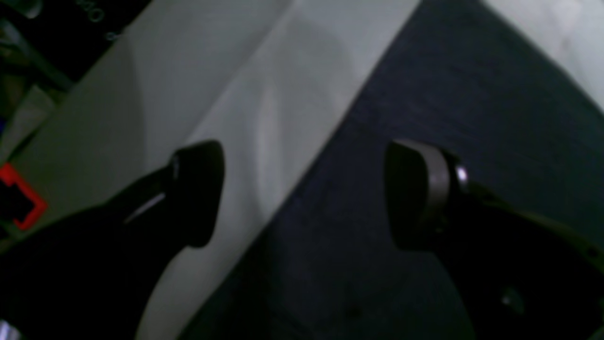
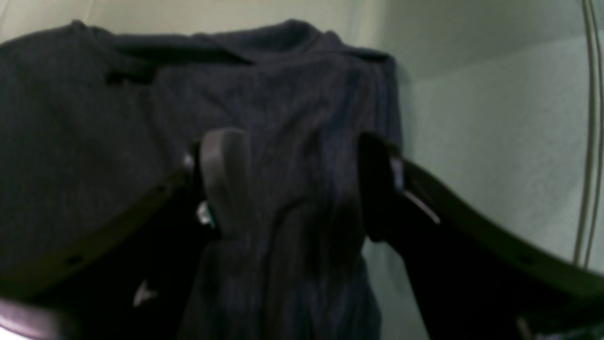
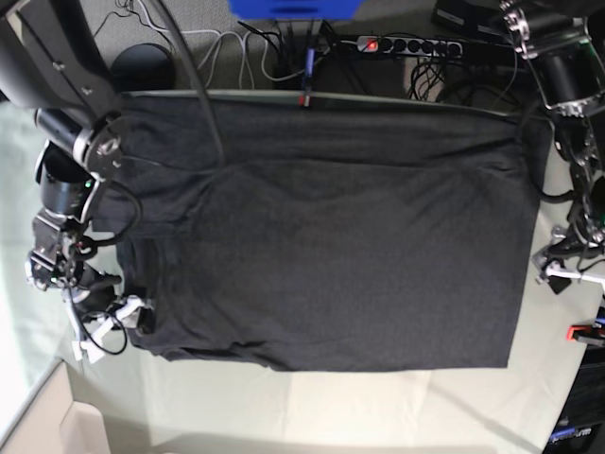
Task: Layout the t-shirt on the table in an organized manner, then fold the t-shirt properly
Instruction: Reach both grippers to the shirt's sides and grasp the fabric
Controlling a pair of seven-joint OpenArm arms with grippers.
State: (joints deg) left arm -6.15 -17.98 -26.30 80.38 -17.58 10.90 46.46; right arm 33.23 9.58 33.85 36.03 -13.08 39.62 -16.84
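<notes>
The dark t-shirt (image 3: pixel 331 255) lies spread flat on the pale grey-green table (image 3: pixel 331 407), and no printed graphic shows. My right gripper (image 3: pixel 140 318) is at the shirt's left edge. In the right wrist view the right gripper (image 2: pixel 297 184) has its jaws apart, with a raised ridge of the shirt (image 2: pixel 302 141) between the fingers. My left gripper (image 3: pixel 548 268) is at the shirt's right edge. In the left wrist view the left gripper (image 1: pixel 306 193) is open and empty, straddling the straight shirt edge (image 1: pixel 472 94) above the table (image 1: pixel 212 71).
Red clamps sit on the table's far edge (image 3: pixel 303 98) and right edge (image 3: pixel 581 333), and one shows in the left wrist view (image 1: pixel 23 198). A power strip (image 3: pixel 416 44) and cables lie behind the table. A pale box (image 3: pixel 57 430) is at the front left corner.
</notes>
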